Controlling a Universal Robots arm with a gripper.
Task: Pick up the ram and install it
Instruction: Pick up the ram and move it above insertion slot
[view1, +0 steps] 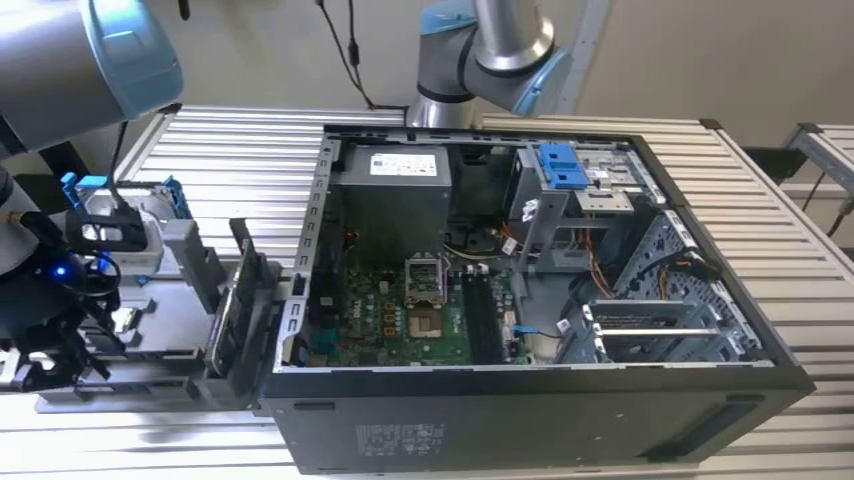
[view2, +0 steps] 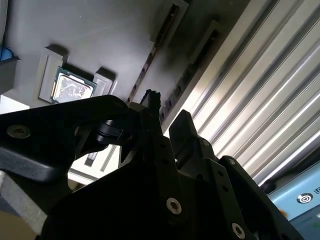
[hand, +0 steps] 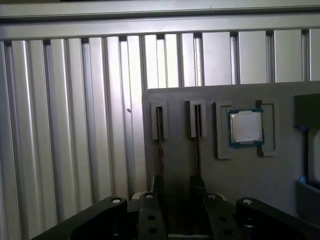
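- The ram (hand: 160, 150), a thin dark circuit-board stick seen edge-on, is sitting upright in a narrow slot of the flat grey plastic parts tray (hand: 250, 170); not yet lifted.
- A second thin dark stick (hand: 197, 150) is standing in the parallel slot just beside it. In the second wrist view the two slots are running side by side toward the tray edge.
- The black two-finger gripper (hand: 177, 182) is hovering over the near ends of both slots, one finger lining up with each slot in the first wrist view.
- Jaws are standing apart, with tray surface showing in the gap; they are not pinching anything. Same in the second wrist view, where the gripper (view2: 167, 112) is showing two separate fingertips.
- Can't tell whether the fingers are touching either stick.
- A square silver processor chip (hand: 246, 127) is lying flat in a recess of the tray, beside the second slot.
- The tray (view1: 160, 330) is resting on the ribbed aluminium table (view1: 240, 150), at the exterior view's left.
- A black open computer case (view1: 534, 420) is lying beside the tray, with its green motherboard (view1: 387, 310) facing up.
- The silver-and-blue robot arm (view1: 487, 40) is reaching from the exterior view's left edge over to the tray.
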